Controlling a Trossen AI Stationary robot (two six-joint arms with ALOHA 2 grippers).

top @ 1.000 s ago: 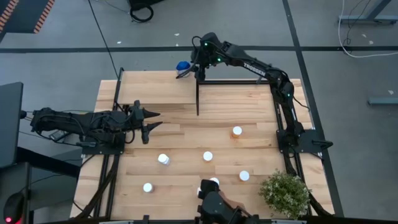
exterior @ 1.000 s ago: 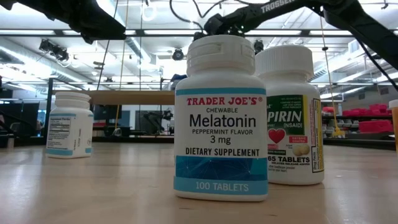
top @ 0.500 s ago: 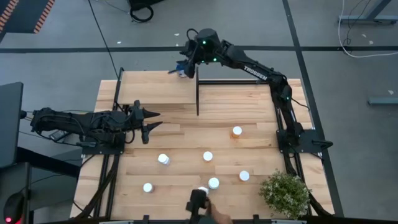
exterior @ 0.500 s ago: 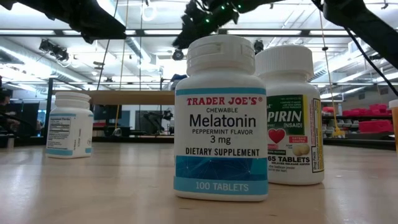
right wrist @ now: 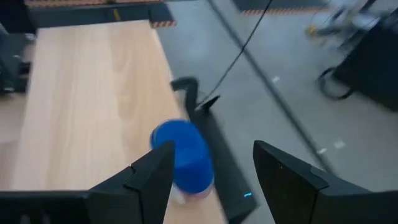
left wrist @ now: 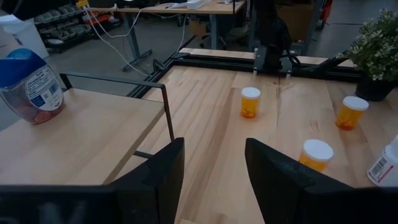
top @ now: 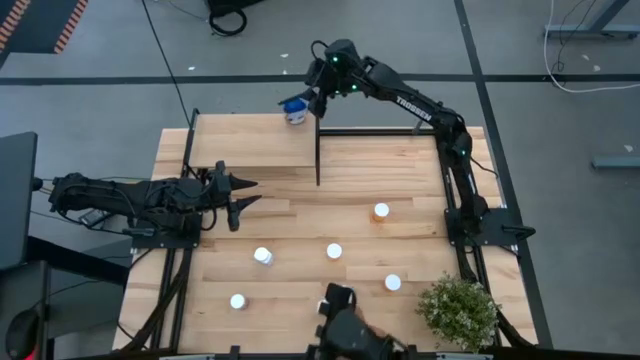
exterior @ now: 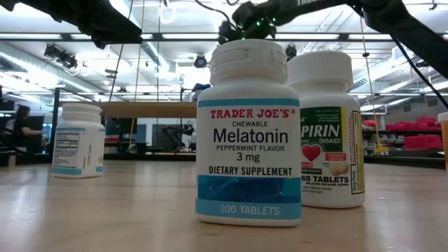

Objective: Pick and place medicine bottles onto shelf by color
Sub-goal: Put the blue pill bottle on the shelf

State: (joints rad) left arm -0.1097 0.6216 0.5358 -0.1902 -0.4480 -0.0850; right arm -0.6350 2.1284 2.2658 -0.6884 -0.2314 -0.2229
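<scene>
The blue-topped medicine bottle [top: 294, 108] stands on its base at the far right corner of the shelf [top: 250, 142]; it also shows in the left wrist view [left wrist: 28, 84]. My right gripper [top: 311, 91] hangs open above and just beyond it, fingers either side of the blue cap [right wrist: 180, 155] without touching. My left gripper [top: 246, 193] waits open at the table's left, level, pointing right. Several white-capped bottles stand on the tabletop: an orange one [top: 381, 211] and others [top: 334, 251] [top: 263, 256].
More bottles [top: 393, 283] [top: 238, 301] stand toward the near edge, two of them [exterior: 248, 133] [exterior: 325, 129] right in front of the low camera. A potted plant [top: 458, 310] fills the near right corner. A dark shape [top: 342, 325] that I cannot identify sits at the near edge.
My right gripper has risen a little over the blue-topped bottle, rolling a little, its fingers still apart. The bottle stays standing on the shelf's corner. The dark shape at the near edge has shifted about.
</scene>
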